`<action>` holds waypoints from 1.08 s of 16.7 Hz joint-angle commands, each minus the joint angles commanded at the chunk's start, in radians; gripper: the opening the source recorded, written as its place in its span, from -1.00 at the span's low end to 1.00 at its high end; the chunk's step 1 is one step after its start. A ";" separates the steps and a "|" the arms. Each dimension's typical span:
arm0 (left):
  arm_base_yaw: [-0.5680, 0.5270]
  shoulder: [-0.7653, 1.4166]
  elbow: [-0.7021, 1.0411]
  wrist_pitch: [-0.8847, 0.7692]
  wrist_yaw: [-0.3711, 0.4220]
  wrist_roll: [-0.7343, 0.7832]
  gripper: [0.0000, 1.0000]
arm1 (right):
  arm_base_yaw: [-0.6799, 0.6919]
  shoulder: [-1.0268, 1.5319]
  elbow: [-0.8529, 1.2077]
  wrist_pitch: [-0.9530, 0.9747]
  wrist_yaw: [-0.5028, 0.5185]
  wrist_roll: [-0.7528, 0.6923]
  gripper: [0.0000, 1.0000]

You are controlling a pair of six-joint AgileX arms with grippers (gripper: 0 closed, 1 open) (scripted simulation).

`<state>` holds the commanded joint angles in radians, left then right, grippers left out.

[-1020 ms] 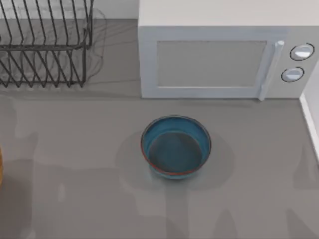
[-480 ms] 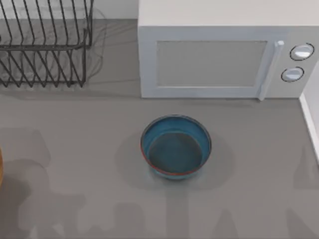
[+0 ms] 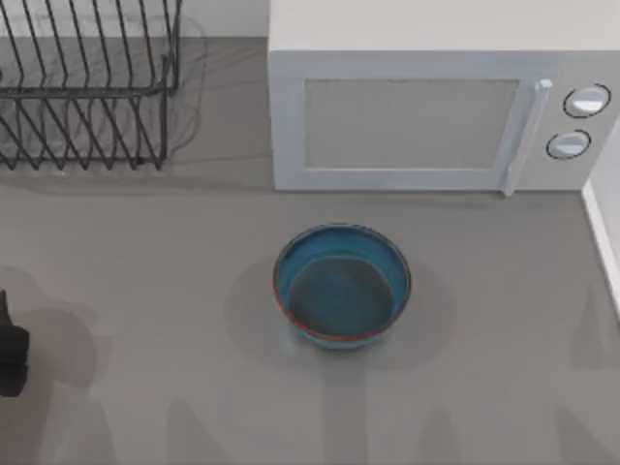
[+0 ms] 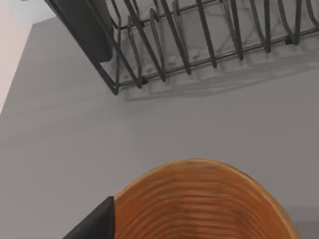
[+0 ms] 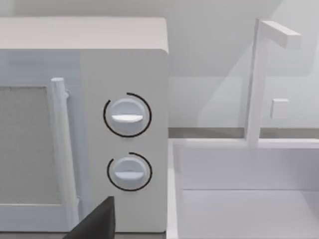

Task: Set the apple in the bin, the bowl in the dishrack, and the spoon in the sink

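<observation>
- Bowl [image 3: 342,287] sat upright on the bench [image 3: 504,320], mid-bench, in front of the microwave [image 3: 426,116].
- Dishrack [image 3: 87,87] stood at the bench's far left, well apart from the bowl.
- Left hand [image 3: 10,349] was at the bench's left edge, above an orange ribbed basket [image 4: 204,204]; can't tell its finger state.
- Right wrist view faced the microwave's 2 knobs [image 5: 127,116] and the white sink [image 5: 249,199].
</observation>
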<state>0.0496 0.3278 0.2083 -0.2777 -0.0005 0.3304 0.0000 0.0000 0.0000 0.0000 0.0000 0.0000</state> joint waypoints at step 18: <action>-0.119 -0.182 -0.065 0.137 -0.026 -0.394 1.00 | 0.000 0.000 0.000 0.000 0.000 0.000 1.00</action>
<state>-0.0696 0.1454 0.1434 -0.1410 -0.0263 -0.0641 0.0000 0.0000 0.0000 0.0000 0.0000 0.0000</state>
